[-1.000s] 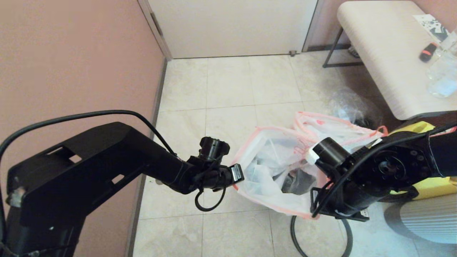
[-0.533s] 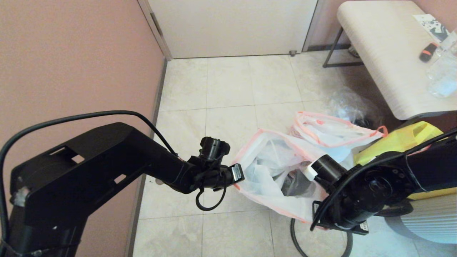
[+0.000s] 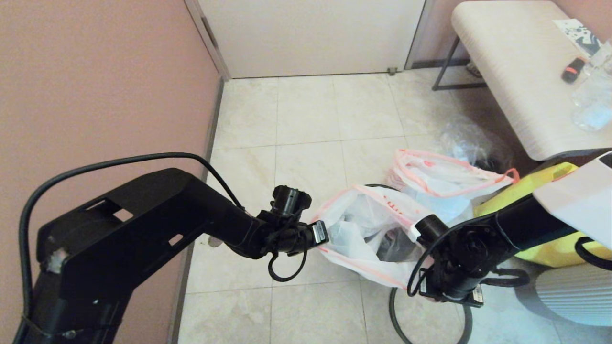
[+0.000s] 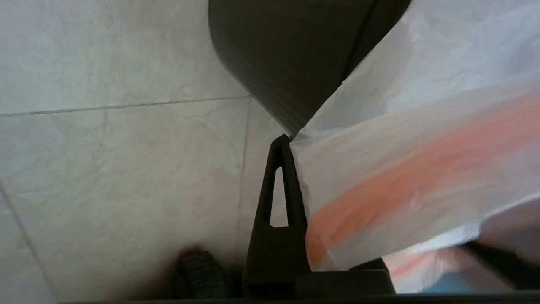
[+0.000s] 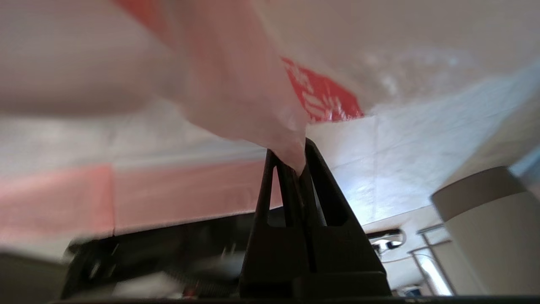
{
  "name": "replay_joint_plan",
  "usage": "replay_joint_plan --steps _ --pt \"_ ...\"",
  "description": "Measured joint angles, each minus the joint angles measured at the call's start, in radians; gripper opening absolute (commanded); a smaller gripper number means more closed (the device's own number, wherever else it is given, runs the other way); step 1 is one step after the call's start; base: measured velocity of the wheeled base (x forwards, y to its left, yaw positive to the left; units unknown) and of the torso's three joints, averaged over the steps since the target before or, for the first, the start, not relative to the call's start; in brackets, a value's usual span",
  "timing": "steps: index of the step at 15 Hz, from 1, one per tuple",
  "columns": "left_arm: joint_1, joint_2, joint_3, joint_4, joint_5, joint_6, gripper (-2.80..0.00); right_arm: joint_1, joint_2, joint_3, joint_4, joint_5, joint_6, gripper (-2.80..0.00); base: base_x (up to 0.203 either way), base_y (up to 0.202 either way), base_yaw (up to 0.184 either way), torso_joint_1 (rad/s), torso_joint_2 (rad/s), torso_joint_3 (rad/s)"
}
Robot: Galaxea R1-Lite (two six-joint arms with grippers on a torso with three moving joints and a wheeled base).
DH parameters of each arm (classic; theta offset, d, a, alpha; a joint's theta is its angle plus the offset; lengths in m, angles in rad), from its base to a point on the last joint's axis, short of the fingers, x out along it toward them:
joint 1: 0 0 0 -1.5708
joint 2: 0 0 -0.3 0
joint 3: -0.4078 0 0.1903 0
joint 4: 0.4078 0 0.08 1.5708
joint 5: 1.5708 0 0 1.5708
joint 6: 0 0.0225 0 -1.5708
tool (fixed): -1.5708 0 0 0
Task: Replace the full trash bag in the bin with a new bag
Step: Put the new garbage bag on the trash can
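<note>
The new bag (image 3: pixel 363 229) stretches left–right, mouth upward – left gripper (image 3: pixel 321 235) and right gripper (image 3: pixel 425 282) pinch its rim.

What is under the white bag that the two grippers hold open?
Under the new bag, the black bin shows in the left wrist view, and its thin hoop lies on the floor. The bin's inside is covered by the plastic.

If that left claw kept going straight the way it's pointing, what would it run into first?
Probably the new bag it is shut on: the left gripper points straight into it. Next, likely the black bin, though depth is unclear.
</note>
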Motion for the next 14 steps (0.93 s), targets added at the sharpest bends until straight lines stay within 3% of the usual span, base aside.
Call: replay_joint_plan --steps 3,9,12,14 --pt "-0.019 0.045 -0.035 0.058 0.01 0.042 -2.8 -0.043 0.108 -0.087 0.002 -0.024 -0.031 -2.8 0.0 0.0 0.0 0.0 0.0 0.0" --pt "-0.033 0.208 -0.217 0.17 0.136 0.1 -2.8 -0.079 0.228 -0.276 0.005 -0.032 -0.038 -2.8 0.0 0.0 0.0 0.0 0.0 0.0" --pt "-0.035 0.272 -0.328 0.251 0.22 0.16 -2.8 -0.088 0.253 -0.358 0.005 -0.123 -0.059 -2.8 0.0 0.0 0.0 0.0 0.0 0.0" --pt "-0.03 0.277 -0.353 0.259 0.231 0.153 -2.8 -0.09 0.257 -0.403 -0.002 -0.178 -0.055 -2.8 0.0 0.0 0.0 0.0 0.0 0.0"
